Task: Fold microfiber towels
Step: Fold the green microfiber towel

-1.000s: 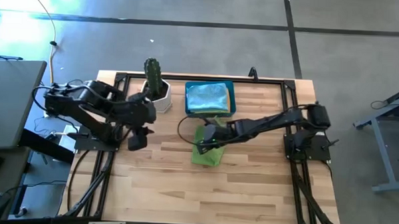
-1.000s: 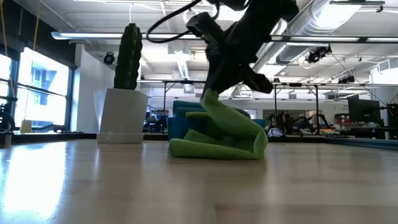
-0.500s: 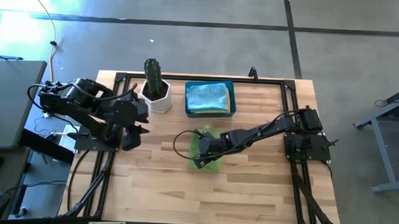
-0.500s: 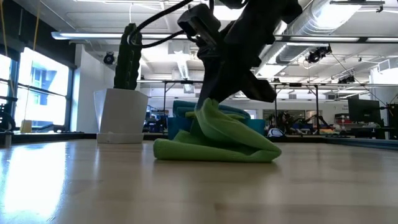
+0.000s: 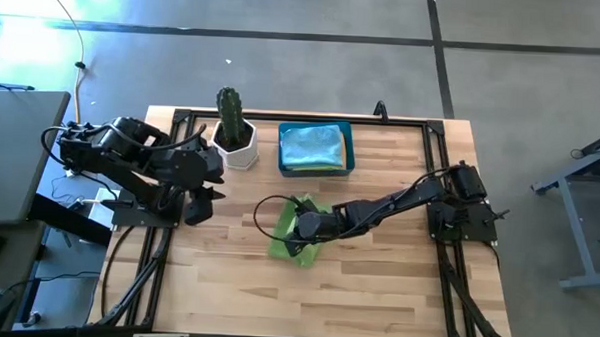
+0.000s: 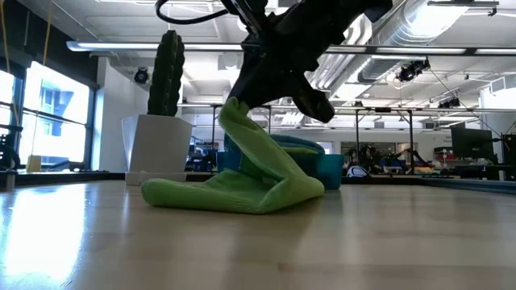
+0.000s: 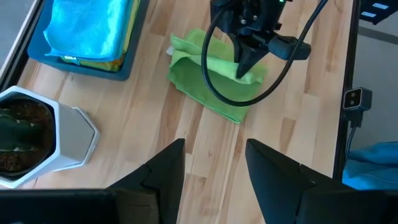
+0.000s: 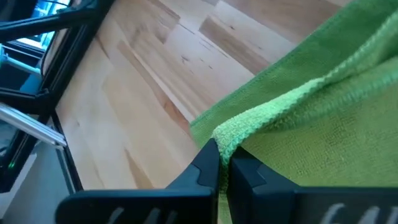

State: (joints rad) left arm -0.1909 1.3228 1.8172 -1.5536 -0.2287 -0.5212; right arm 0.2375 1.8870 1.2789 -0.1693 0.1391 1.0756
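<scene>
A lime green microfiber towel [image 5: 282, 246] lies crumpled at the middle of the wooden table, with one part drawn up off the wood [image 6: 235, 117]. My right gripper [image 5: 296, 228] reaches in from the table's right and is shut on that raised part. My left gripper [image 5: 201, 203] hangs open over the table's left side, well clear of the towel [image 7: 189, 65]. A light blue towel [image 5: 314, 147] lies on top of the pile in the blue bin [image 5: 352, 150] at the far side. My right gripper pinches a hemmed edge of the lime green towel [image 8: 231, 138] between its two fingertips; one layer or several, I cannot tell. The fingers slant down from the table's right. The held part stands raised and the rest trails slack on the table [image 6: 193, 192].
A cactus in a white pot [image 5: 241, 151] stands at the far left, beside the blue bin. A black cable loop [image 5: 263, 212] hangs off my right arm next to the towel. Bare wood lies along the near half of the table [image 5: 316, 294].
My right gripper has gone toward the table's left and near edges, still shut on the green towel's edge. The towel has been dragged along with it and has stretched out longer and flatter toward the left.
</scene>
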